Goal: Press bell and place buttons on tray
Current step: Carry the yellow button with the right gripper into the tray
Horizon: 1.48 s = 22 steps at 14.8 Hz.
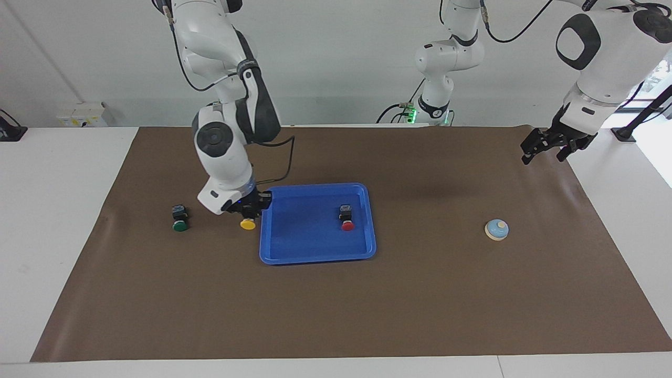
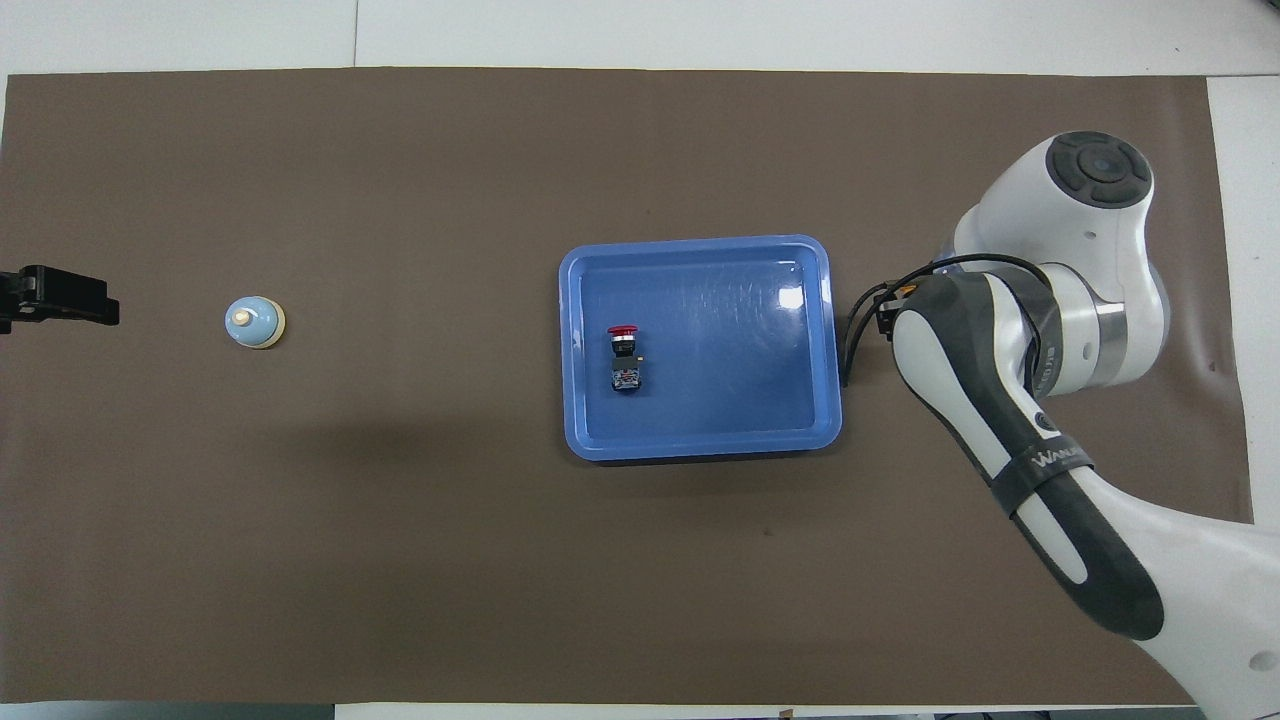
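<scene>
right gripper (image 1: 248,209) clamps yellow button (image 1: 248,222), cap pointing away from robots; left gripper (image 1: 548,144) waits, wide open.

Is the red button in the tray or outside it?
In it: the red button lies on the floor of the tray, inside its rim.
</scene>
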{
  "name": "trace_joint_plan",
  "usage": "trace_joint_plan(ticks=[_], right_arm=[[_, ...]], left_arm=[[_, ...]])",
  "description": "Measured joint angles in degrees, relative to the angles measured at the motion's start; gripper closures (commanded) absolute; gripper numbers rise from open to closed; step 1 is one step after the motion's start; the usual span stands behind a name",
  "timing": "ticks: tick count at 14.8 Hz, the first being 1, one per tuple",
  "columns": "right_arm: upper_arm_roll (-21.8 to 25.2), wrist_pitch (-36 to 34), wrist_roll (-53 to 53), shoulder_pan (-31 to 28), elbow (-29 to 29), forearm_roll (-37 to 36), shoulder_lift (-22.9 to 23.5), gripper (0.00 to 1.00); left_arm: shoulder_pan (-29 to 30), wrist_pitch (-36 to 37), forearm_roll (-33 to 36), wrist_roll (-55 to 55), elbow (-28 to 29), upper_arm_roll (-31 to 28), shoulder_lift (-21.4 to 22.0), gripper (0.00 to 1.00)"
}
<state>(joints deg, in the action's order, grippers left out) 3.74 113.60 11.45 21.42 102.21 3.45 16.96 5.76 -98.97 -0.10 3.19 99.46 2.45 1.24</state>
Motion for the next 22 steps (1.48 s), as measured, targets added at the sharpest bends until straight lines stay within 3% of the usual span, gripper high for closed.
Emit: trace_joint_plan(ticks=[4,10,11,12,18,22], right_arm=[[-0.4,8.2,10.5,12.1,0.0,0.2,4.0,1.0],[0.0,12.8,8.5,10.8,0.0,0.2,8.0,1.0],[0.0,13.4,8.5,10.8,0.0,0.2,8.0,0.7],[0.0,13.6,8.5,10.8,0.0,0.5,8.0,0.01],[0.1,13.4,8.5,10.4,-0.7,2.1,7.8,0.0],[1.1,4.2,5.5,6.8,-2.0,-0.9,4.8,0.0]], left_arm=[[0.0,0.0,0.0,0.0,0.0,0.0,0.0,0.0],[0.0,0.0,0.0,0.0,0.0,0.0,0.0,0.0],[0.0,0.0,0.0,0.0,0.0,0.0,0.0,0.0],[0.0,0.0,0.0,0.0,0.0,0.0,0.0,0.0],[0.0,0.0,0.0,0.0,0.0,0.0,0.0,0.0],[0.0,0.0,0.0,0.0,0.0,0.0,0.0,0.0]])
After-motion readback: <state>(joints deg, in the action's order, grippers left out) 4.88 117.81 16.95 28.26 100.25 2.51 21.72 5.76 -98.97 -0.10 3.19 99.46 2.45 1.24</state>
